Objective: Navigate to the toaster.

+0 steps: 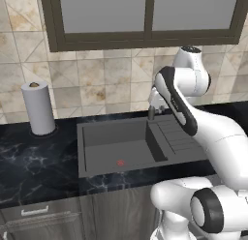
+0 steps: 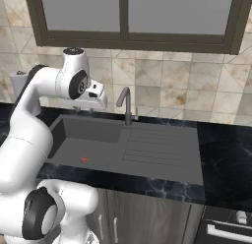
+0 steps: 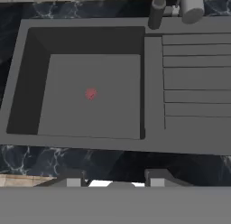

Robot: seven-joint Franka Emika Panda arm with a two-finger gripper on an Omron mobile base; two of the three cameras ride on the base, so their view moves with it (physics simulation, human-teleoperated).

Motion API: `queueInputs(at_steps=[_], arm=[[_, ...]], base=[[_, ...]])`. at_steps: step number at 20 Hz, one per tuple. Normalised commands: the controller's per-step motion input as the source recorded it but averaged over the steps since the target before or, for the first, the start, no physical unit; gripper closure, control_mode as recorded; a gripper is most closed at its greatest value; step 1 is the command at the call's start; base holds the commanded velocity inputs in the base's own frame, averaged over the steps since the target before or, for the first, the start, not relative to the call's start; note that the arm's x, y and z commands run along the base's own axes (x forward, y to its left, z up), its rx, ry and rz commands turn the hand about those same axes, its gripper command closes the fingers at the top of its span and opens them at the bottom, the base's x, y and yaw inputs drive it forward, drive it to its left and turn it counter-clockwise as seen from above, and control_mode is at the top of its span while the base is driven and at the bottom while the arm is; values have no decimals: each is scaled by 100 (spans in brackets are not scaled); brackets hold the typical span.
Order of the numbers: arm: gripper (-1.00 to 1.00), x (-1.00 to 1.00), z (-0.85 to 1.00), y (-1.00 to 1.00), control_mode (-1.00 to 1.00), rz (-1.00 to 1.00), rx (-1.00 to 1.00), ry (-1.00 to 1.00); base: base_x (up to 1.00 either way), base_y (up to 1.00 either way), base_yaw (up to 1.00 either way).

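Glossy white rounded arm segments with dark grey joint bands (black-ringed caps), pincer (image 3: 113, 180) fingertips small and dark.

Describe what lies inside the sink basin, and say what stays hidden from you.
Inside the sink basin sits just a small red spot on a bare grey floor. In the left base view, the arm covers most of the faucet.

Paper towel roll (image 1: 38, 108) left of sink (image 1: 97, 130)

We see an open sink (image 3: 36, 24) basin below; the faucet (image 2: 125, 104) stands to the right of its rear rim, paper towel roll (image 1: 38, 108) by the counter's (image 1: 34, 161) back-left edge.
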Motion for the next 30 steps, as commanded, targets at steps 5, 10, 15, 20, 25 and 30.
queueInputs(at_steps=[5, 10, 15, 20, 25, 30], arm=[[-100, -68, -1, -1, -100, 0, -1, -17], [-100, -85, 19, 1, -100, 0, -8, -31], [-100, -65, 50, 13, -100, 0, -11, -16], [-100, -64, 25, 0, -100, 0, -5, -9], [-100, -72, 1, 0, -100, 0, -1, -12], [-100, -31, 0, 7, 100, 0, 0, 0]], base=[[0, 0, 0], [0, 0, 0], [0, 0, 0], [0, 0, 0], [0, 0, 0], [-15, 5, 0]])
